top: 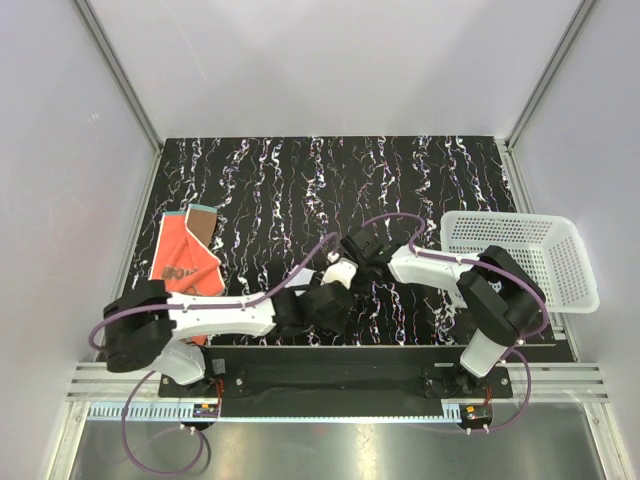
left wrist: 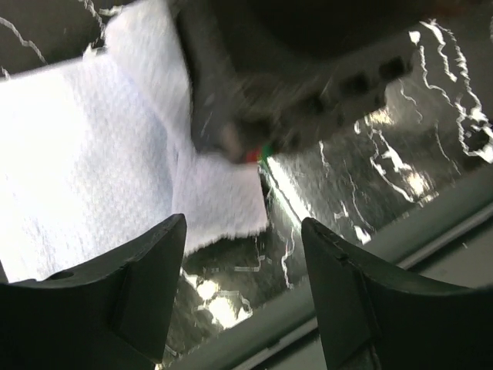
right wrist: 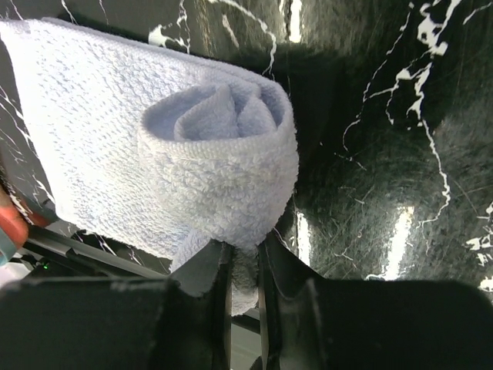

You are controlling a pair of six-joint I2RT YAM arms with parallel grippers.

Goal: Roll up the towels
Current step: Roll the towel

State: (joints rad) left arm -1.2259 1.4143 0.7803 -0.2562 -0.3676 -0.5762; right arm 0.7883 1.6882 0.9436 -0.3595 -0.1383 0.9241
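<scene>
We are nipping only a thin fold of the half-rolled white towel (right wrist: 216,154) in our right jaws, left jaws gaping beside it, risking it unrolling

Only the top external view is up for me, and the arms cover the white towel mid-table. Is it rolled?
Observer: At least partly. In the right wrist view the white towel shows an end wound into a spiral.
Operator: Is the right hand gripping it?
Observer: Yes, the right hand pinches a fold of cloth under that spiral.
Operator: And the left hand?
Observer: The left hand is open and empty, with white cloth just ahead of it.
</scene>
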